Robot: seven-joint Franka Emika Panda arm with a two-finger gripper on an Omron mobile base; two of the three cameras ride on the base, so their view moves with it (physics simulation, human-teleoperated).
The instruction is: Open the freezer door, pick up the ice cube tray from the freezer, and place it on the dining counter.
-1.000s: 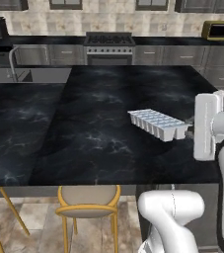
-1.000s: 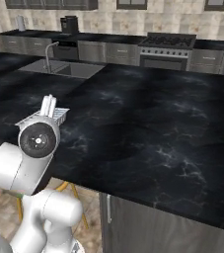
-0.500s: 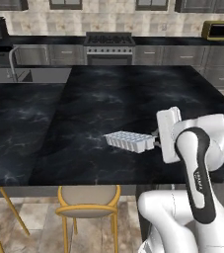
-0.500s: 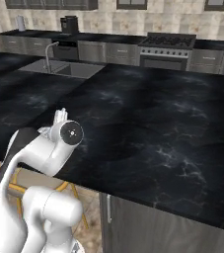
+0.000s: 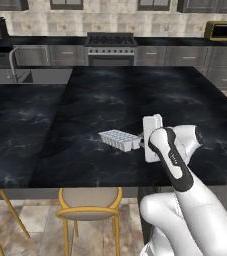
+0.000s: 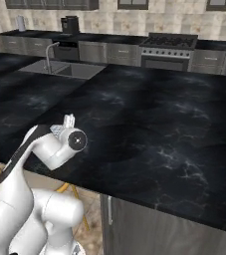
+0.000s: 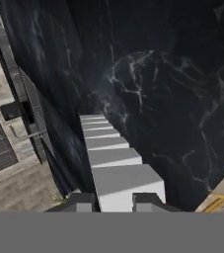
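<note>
Since a second ago the arm has swung the ice cube tray [image 5: 119,139] from the right side of the bench [image 5: 110,95] leftward and nearer the front edge. From the left base view I see the tray held out level to the left of the white hand, low over the black marble near the front edge; whether it touches the slab I cannot tell. My tool [image 7: 113,202] is closed tight on one short end of the tray, and the hand view shows its two dark tips pinching that end while the white ribs of the tray run away from me over the veined surface. Around it the bench is bare black stone. A yellow stool [image 5: 89,207] stands below the front edge, almost under the tray, and a sink with a faucet [image 5: 12,61] sits at the bench's far left corner. Beyond the bench I see the stove [image 5: 110,48] against the back wall and a yellow toaster [image 5: 221,30] on the back countertop at right. From the right base view the arm's own wrist covers most of the tray [image 6: 59,130], leaving a sliver of it showing beside the joint.
</note>
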